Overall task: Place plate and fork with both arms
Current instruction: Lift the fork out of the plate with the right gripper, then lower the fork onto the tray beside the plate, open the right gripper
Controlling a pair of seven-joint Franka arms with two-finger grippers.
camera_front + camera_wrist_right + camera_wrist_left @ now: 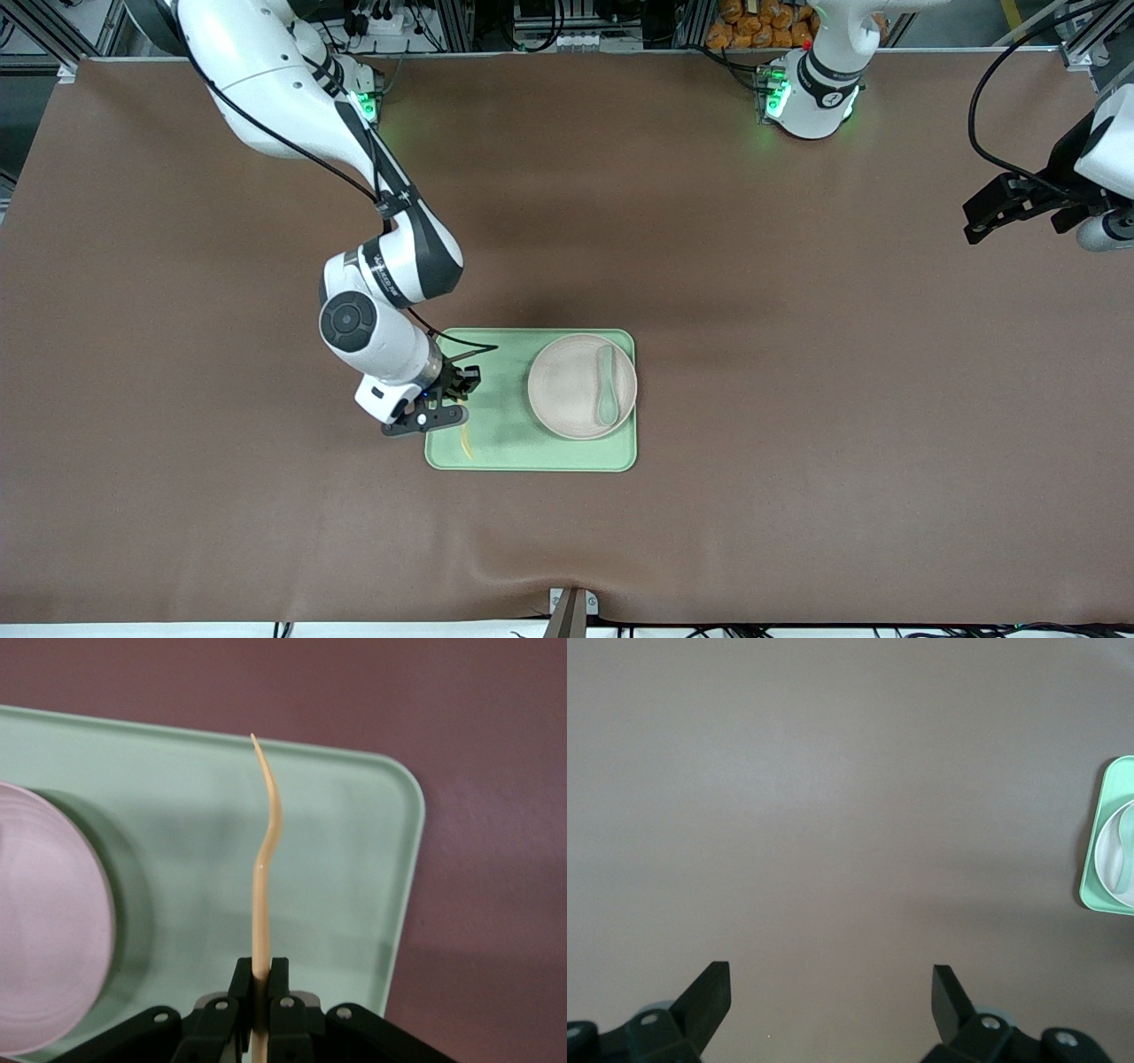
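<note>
The pale beige-pink plate [576, 385] lies on the light green tray [509, 443], at the tray's end toward the left arm. A muted green spoon [607, 390] lies on the plate. My right gripper [454, 409] is shut on the pale yellow fork [264, 859] and holds it edge-on over the tray's other end; its tip shows in the front view [467, 445]. The plate's edge shows in the right wrist view [53, 921]. My left gripper [831, 992] is open and empty, waiting high over bare table near the left arm's end [1010, 208].
The brown table cover [797, 399] spreads flat all round the tray. The tray's corner [1109, 837] with the plate and spoon shows at the edge of the left wrist view. The arm bases stand along the table's farthest edge.
</note>
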